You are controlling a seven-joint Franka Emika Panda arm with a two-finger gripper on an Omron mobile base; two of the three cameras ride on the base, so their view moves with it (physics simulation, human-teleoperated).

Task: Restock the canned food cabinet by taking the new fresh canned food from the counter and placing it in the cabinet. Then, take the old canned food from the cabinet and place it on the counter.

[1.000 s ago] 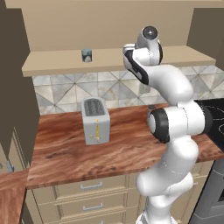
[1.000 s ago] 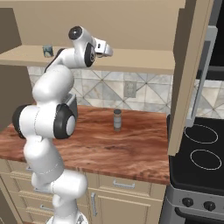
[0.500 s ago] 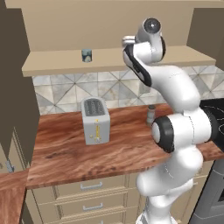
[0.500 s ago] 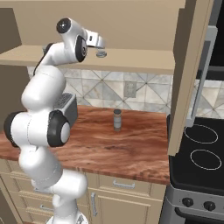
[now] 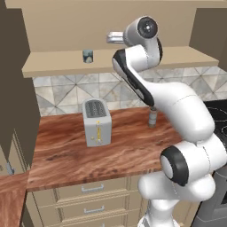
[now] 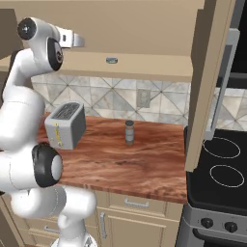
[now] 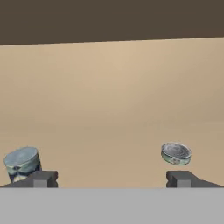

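The new fresh canned food [image 6: 112,60], a flat silver tin, lies on the cabinet [image 6: 154,65] shelf; in the hand view this tin [image 7: 176,153] sits low on the right. The old canned food [image 5: 88,56], a small dark can with a pale label, stands upright further left on the same shelf board [image 5: 53,64], and at the lower left in the hand view [image 7: 22,162]. My gripper [image 7: 111,179] is open with nothing between its fingertips [image 7: 41,178]. It hovers in front of the shelf [image 5: 114,37], left of the tin in the right base view [image 6: 72,39].
On the reddish-brown counter [image 5: 66,150] stand a silver toaster [image 5: 96,122] and a slim grey shaker [image 5: 152,117]. An open cabinet door [image 6: 207,82] hangs at the right, over the edge of the black stovetop [image 6: 222,161]. Beige drawers [image 5: 93,188] run below the counter.
The jaws have spread wide and let go of the flat tin, which now rests on the shelf. The hand has drawn back and to the left, away from it.
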